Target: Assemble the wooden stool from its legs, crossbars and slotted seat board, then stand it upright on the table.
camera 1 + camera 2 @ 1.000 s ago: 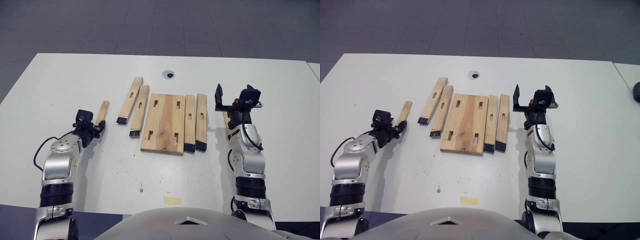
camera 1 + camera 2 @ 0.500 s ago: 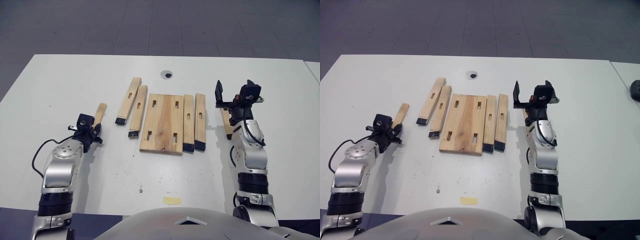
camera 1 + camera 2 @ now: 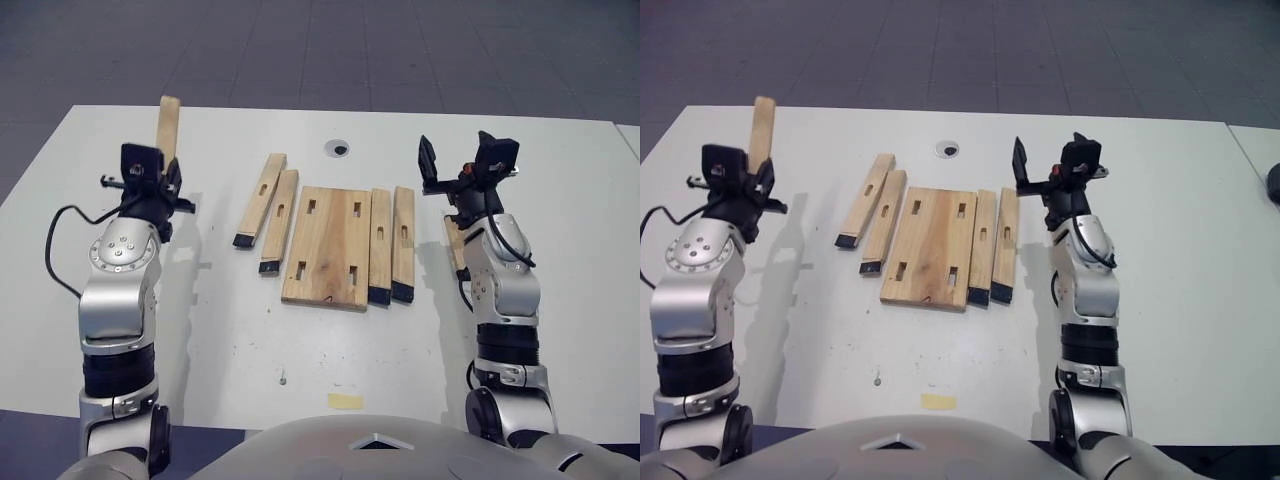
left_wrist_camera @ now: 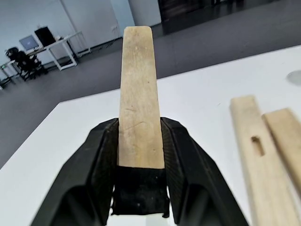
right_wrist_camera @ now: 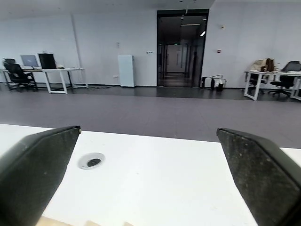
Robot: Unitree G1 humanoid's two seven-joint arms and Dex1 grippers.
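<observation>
- L tool point(image 4: 140, 150) clenched on crossbar point(image 4: 138, 84), held upright above desk point(image 3: 560, 200) (wrist view: pads point(image 4: 101, 155) hug both edges).
- R tool point(image 3: 462, 168) released, empty, hovering right of seat board point(image 3: 328, 246); legs point(image 3: 259, 200) flat either side.

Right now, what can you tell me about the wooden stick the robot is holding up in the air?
The stick is a short, flat piece of pale, plain wood with a rounded top end and no slot on the face that shows. The left gripper is shut on its lower end, with black fingers pressing on both side edges. It stands almost upright, leaning a little, clear of the white table, and touches only the gripper.
</observation>
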